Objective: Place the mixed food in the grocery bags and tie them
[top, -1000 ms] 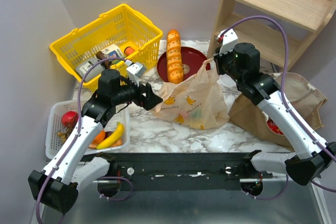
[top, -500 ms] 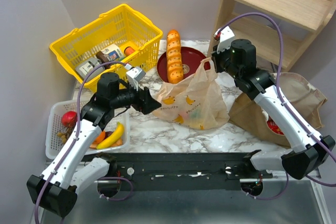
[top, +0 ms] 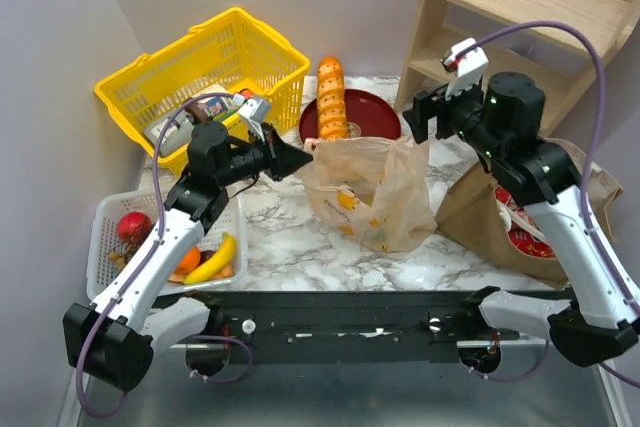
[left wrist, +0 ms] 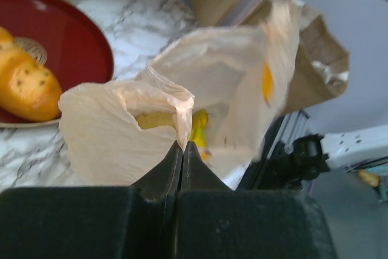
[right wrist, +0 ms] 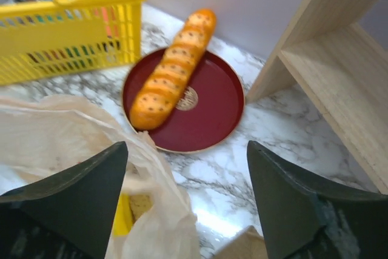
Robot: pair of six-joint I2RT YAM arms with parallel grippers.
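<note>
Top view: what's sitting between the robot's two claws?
The tan plastic bag fills the gap: the left gripper pinches its rim, and its mouth reaches toward the open right gripper. The top view shows it.

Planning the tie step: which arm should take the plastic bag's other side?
Right, probably. The right gripper is open and empty, just above the right top edge of the plastic bag. The left gripper is shut on the bag's left edge, holding it up.
</note>
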